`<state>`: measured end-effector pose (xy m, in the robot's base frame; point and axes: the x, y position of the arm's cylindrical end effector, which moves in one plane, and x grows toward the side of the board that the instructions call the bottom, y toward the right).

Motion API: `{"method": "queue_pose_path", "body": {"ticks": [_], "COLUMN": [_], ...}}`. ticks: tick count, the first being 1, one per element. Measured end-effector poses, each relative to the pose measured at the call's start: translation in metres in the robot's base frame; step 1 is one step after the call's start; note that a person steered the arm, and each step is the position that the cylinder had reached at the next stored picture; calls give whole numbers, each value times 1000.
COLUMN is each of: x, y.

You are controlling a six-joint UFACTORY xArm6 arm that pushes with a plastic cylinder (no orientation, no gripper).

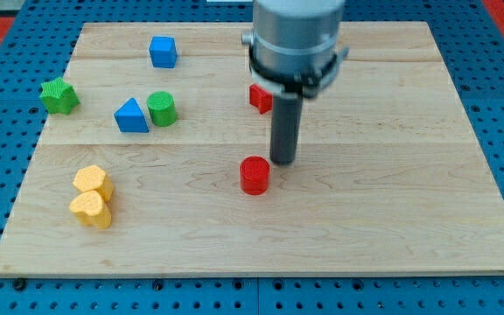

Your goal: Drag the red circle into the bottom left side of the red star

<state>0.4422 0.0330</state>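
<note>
Although my tip (283,161) stands near the red circle (255,175), at its 2 o'clock, the red star (260,97) is well apart; it grips nothing.

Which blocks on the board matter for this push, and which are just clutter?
In play: red circle; red star, partly hidden behind the arm; my tip, at the circle's upper right.

Clutter: blue cube, blue triangle, green cylinder, green star, two yellow blocks.
</note>
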Motion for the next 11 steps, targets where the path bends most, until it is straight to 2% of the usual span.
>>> {"method": "queue_pose_path", "body": {"ticks": [1,2,3,4,5,6,7,8,10,11], "x": [21,82,89,7,-21,27,100,86,-68,-52], "y": [5,24,-64,-67,-62,-92,-83,-29,-9,-2]}}
